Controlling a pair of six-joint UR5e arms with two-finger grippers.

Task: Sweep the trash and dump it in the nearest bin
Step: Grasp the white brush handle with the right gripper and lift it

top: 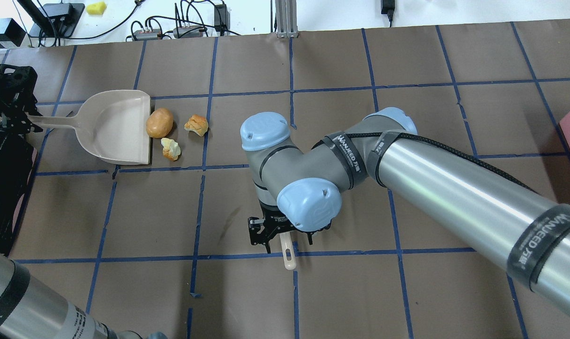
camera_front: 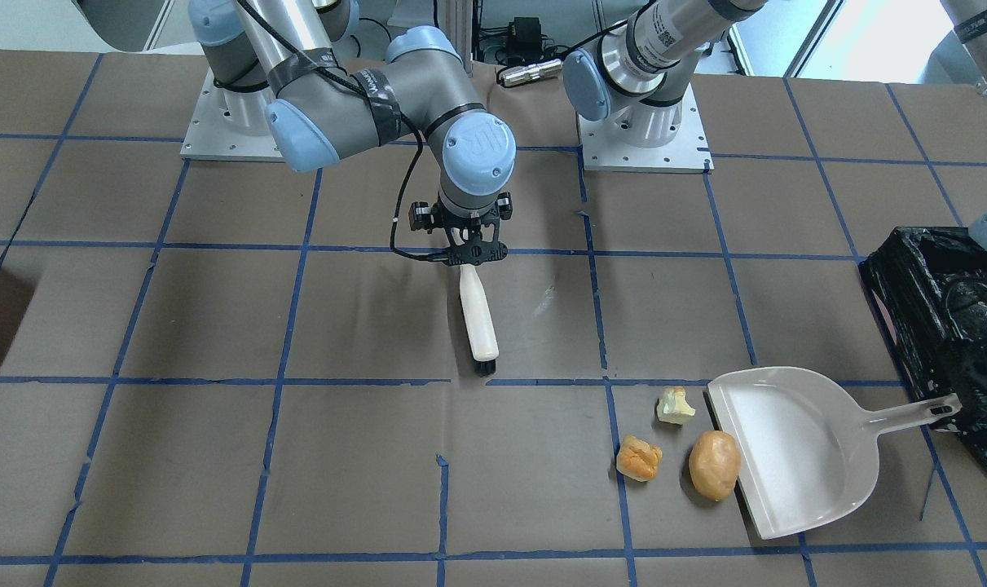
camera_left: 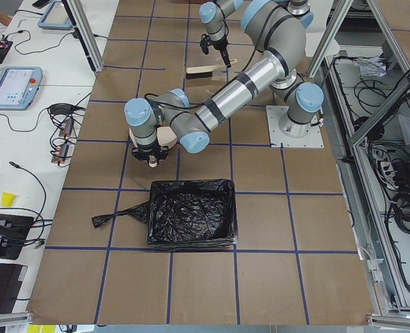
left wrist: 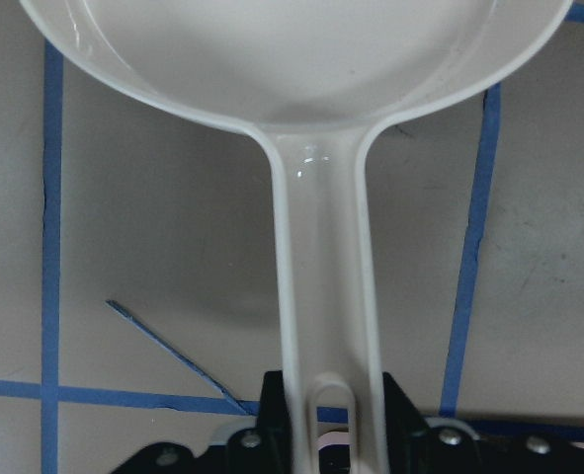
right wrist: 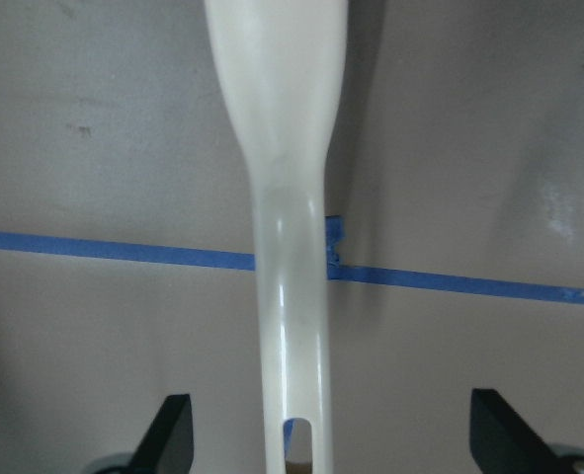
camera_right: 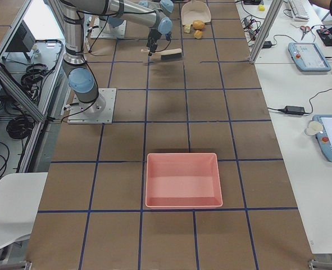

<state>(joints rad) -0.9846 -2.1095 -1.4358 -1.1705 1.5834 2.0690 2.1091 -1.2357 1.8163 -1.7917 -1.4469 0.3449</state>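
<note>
You are at the very start of the sweep: none of the trash has been gathered yet. The tan, potato-like oval (camera_front: 714,464), the golden-brown bread chunk (camera_front: 639,457) and the pale yellow-green apple-core bit (camera_front: 676,405) all lie on the brown-papered, blue-taped table (camera_front: 216,456). They sit toward its left end and nearer the operators' edge than the robot's. The three are bunched just outside the open lip of the white plastic dustpan (camera_front: 795,448); the potato seems to touch that lip, and the other two lie a little off it. Nothing sits inside the pan. No piece shows in the boxy bin lined with crinkled black plastic (camera_left: 189,215), which stands at the table's left end just beyond the dustpan's handle. Your left gripper (left wrist: 329,415) is clamped on the far end of that handle, so the pan looks ready to receive. Your right gripper (camera_front: 473,244) hangs near the middle of the table, with its jaws spread wide on either side of the handle of the white brush with dark bristles (camera_front: 478,318). The wrist view shows clear gaps on both sides of the handle, so the brush is not yet gripped. It lies well apart from the trash. By my reading, everything is left to do: close on the brush, carry it across to the pieces, push all three into the pan, then lift and tip the pan into the black bin. That bin is plainly the nearer one, since the pink rectangular tray (camera_right: 182,180) sits toward the opposite end.
</note>
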